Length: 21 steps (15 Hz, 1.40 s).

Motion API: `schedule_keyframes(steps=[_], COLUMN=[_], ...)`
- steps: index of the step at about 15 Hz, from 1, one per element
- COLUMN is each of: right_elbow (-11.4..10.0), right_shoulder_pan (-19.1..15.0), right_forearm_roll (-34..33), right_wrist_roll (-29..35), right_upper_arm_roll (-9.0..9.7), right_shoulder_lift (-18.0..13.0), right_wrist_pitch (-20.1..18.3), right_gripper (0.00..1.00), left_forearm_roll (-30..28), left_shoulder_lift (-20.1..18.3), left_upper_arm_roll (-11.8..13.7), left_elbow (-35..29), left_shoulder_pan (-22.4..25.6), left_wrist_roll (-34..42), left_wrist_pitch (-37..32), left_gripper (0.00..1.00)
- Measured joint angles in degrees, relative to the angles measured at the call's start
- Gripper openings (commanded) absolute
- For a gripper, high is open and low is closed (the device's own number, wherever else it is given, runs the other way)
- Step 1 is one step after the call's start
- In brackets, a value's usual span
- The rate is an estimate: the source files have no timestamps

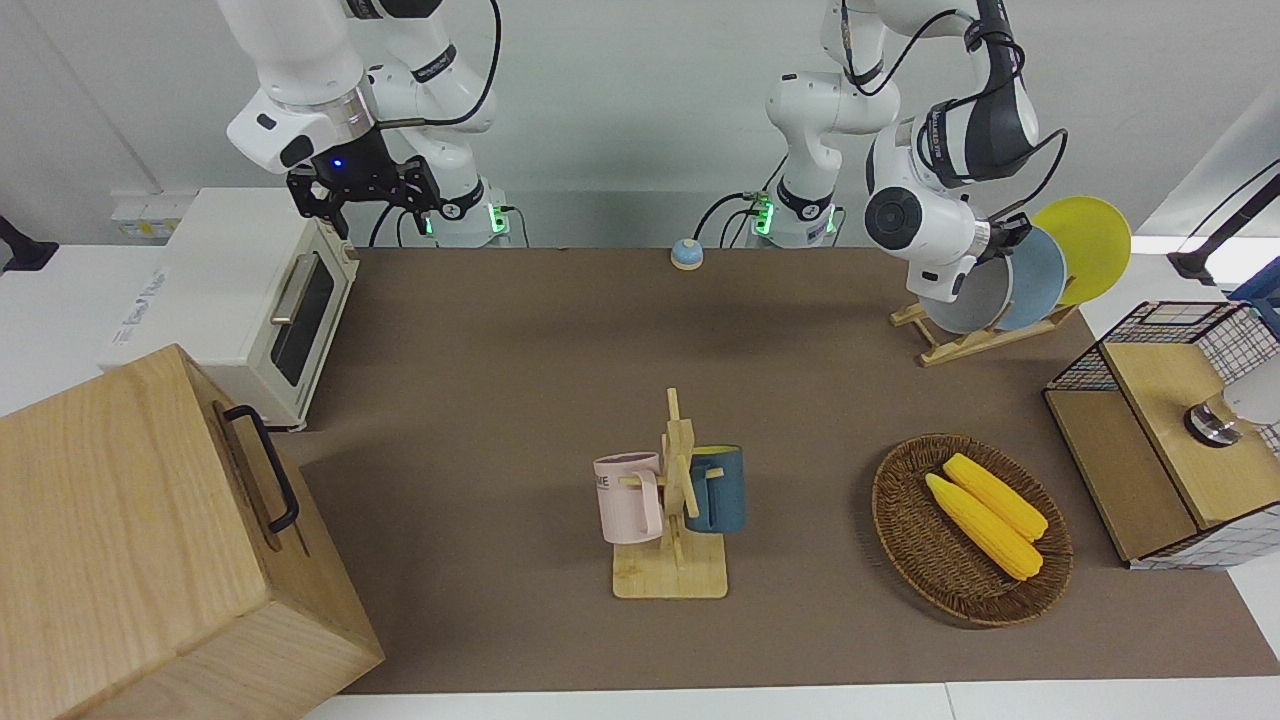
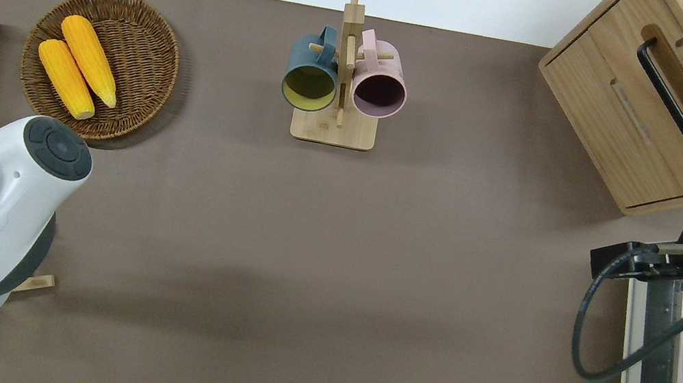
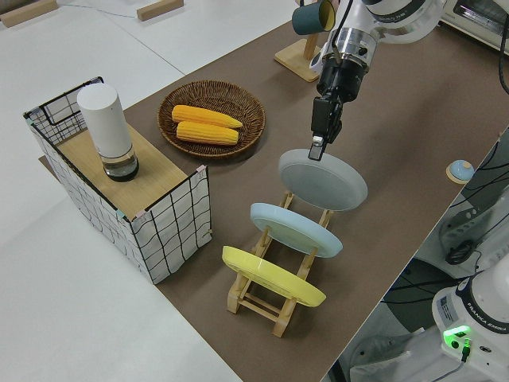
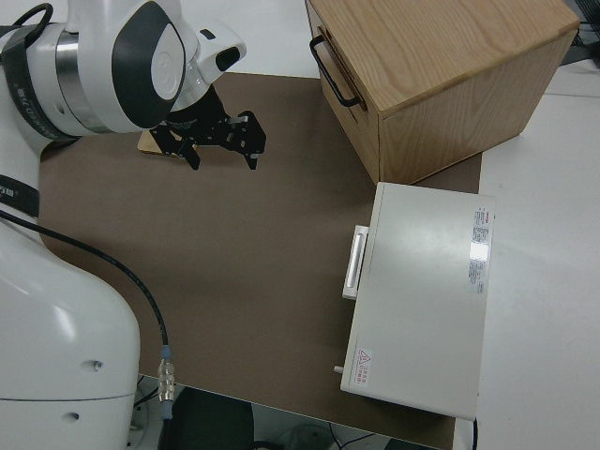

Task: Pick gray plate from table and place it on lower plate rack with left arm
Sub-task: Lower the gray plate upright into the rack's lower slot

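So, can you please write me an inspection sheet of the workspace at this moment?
Surface: brown matte table mat, nothing spilled.
Job's things: round pale gray plate leans in the light-wood plate rack, beside the sky-blue plate and yellow plate.
Clutter: wicker basket with two corn cobs, wooden mug stand, white toaster oven, wooden cabinet.
Grippers: left pincer shut on the gray plate's rim; right pincer open, arm parked.
Cables: black cable hangs over the oven.
Surroundings: white tables and a pale wall.
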Motion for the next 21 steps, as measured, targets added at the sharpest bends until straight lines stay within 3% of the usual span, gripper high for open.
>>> schedule_keyframes(steps=[7,9,11,12,16,21], right_elbow=[0.0,0.0,0.0,0.0,0.0,0.0], right_shoulder_pan=[0.0,0.0,0.0,0.0,0.0,0.0], right_forearm_roll=[0.0,0.0,0.0,0.0,0.0,0.0], right_wrist_roll=[0.0,0.0,0.0,0.0,0.0,0.0], right_upper_arm_roll=[0.0,0.0,0.0,0.0,0.0,0.0], right_shoulder_lift=[0.0,0.0,0.0,0.0,0.0,0.0], right_wrist_pitch=[0.0,0.0,0.0,0.0,0.0,0.0], right_gripper=[0.983,0.983,0.983,0.983,0.983,0.983], left_forearm_roll=[-0.3,-0.3,-0.3,-0.3,-0.3,-0.4], left_shoulder_lift=[4.2,4.5,4.6,4.6,4.6,4.6], left_upper_arm_roll=[-0.8,-0.8,-0.7,-0.6,-0.6,-0.5], left_elbow=[-0.3,-0.3,-0.3,-0.3,-0.3,-0.3], left_shoulder_pan=[0.0,0.0,0.0,0.1,0.1,0.1], left_wrist_roll=[-2.2,-2.2,-2.2,-2.2,-2.2,-2.2], left_wrist_pitch=[2.0,2.5,2.9,3.1,3.3,3.3], left_gripper=[0.0,0.12,0.46,0.53,0.64,0.66])
